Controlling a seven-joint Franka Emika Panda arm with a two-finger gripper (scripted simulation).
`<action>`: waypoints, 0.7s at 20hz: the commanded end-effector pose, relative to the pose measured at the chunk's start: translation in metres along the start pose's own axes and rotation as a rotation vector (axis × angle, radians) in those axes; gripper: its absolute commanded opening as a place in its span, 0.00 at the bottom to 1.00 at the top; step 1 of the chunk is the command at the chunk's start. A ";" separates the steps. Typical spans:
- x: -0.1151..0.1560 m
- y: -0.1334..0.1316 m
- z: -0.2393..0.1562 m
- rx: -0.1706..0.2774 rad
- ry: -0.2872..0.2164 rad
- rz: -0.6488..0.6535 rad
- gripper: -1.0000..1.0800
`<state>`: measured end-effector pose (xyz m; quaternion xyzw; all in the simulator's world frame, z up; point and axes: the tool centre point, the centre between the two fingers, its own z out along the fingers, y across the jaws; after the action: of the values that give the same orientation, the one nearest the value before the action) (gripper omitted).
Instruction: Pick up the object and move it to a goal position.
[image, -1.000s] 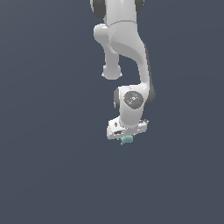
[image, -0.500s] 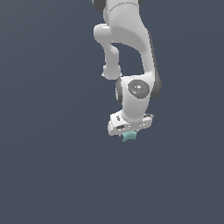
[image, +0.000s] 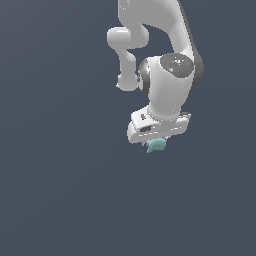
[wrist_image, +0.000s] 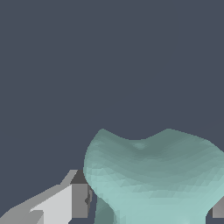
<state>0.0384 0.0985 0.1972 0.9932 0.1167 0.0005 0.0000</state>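
The arm (image: 167, 95) was white with a glossy finish, built of rounded, tube-like links. Dark grey bands marked the joints, and one round joint cap carried a grey speckled face. The gripper (image: 155, 142) body was a flat white block with small dark recesses on its side. In the wrist view, one finger (wrist_image: 70, 201) appeared light grey with a darker tip.

Nothing seems to stand around the gripper (image: 156, 143).
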 end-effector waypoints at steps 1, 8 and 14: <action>0.003 -0.003 -0.025 0.000 -0.001 0.000 0.00; 0.011 -0.009 -0.071 0.000 -0.001 0.000 0.00; 0.015 -0.011 -0.088 0.000 -0.001 0.001 0.00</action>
<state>0.0498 0.1120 0.2823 0.9932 0.1165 0.0006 -0.0001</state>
